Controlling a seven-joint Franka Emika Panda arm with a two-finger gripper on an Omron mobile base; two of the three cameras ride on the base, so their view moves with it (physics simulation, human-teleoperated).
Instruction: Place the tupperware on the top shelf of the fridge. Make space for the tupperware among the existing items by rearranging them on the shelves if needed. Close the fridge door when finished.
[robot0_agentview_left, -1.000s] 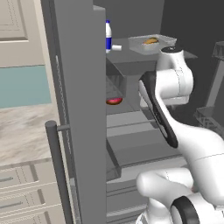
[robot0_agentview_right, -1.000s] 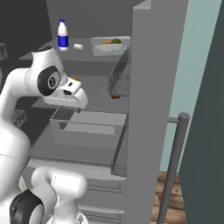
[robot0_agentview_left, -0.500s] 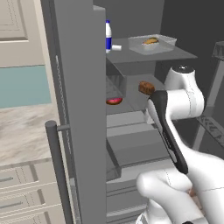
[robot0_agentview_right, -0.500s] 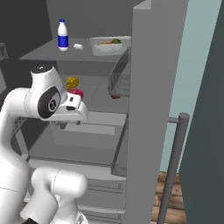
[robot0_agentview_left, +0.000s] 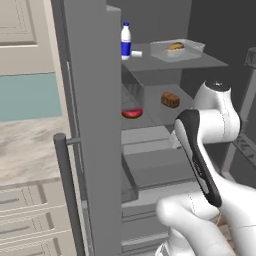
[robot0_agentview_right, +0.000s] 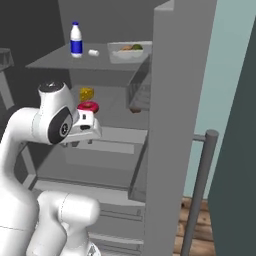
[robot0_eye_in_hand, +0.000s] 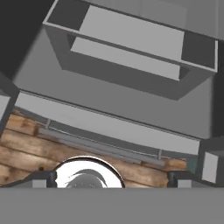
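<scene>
fridge (robot0_agentview_left: 90, 125): doors open, I see the cavity from both base views
top shelf (robot0_agentview_right: 60, 62): carries tupperware, bottle and a small white block
tupperware (robot0_agentview_right: 129, 51): on the top shelf, right part, upright, food inside
bottle (robot0_agentview_right: 76, 39): upright on the top shelf, left of the tupperware, apart from it
white block (robot0_agentview_right: 93, 52): lies between bottle and tupperware, touching neither
cheese (robot0_agentview_right: 86, 94): on the second shelf, toward the back
doughnut (robot0_agentview_right: 88, 106): second shelf, just in front of the cheese
loaf (robot0_agentview_left: 170, 99): second shelf, right side, well apart from the doughnut
hand (robot0_agentview_right: 84, 142): fingers spread wide, nothing between them; low in front of the fridge, below the second shelf
drawer (robot0_eye_in_hand: 131, 57): grey, pulled open, my hand view looks down into it
floor (robot0_eye_in_hand: 26, 144): wood planks under the fridge front
</scene>
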